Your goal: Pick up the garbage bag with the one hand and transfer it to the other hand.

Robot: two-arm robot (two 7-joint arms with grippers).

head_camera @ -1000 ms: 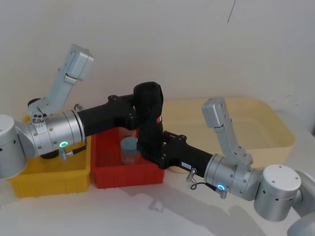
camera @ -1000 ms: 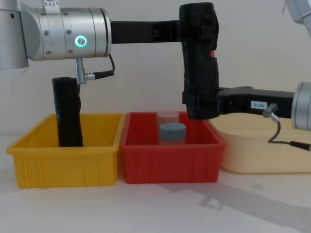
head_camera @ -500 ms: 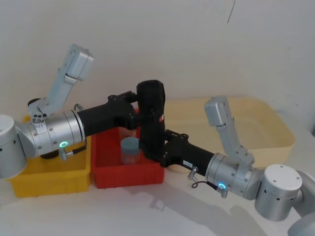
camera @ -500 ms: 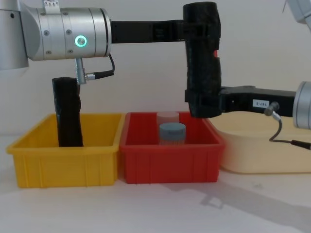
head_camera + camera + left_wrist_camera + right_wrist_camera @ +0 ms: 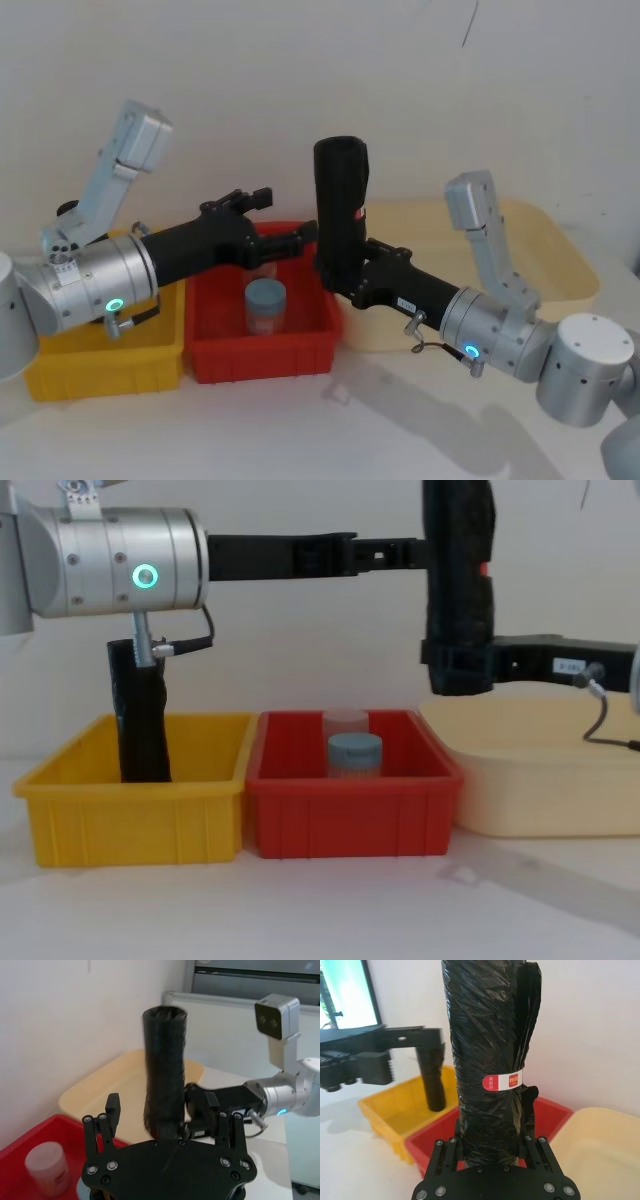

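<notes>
While the right gripper (image 5: 338,278) pinches the lower end of the upright garbage bag (image 5: 340,195), the left gripper (image 5: 288,212) hangs just beside it, jaws spread wide and empty.

Three bins in a row on a white table (image 5: 300,910).
Below the left gripper (image 5: 288,215), the red bin (image 5: 350,815) holds a blue-lidded jar (image 5: 355,755) and a clear jar (image 5: 345,720). Toward its wrist, the yellow bin (image 5: 130,825) holds an upright thin black roll (image 5: 140,720). A cream tub (image 5: 545,800) lies under the right gripper (image 5: 458,668).
</notes>
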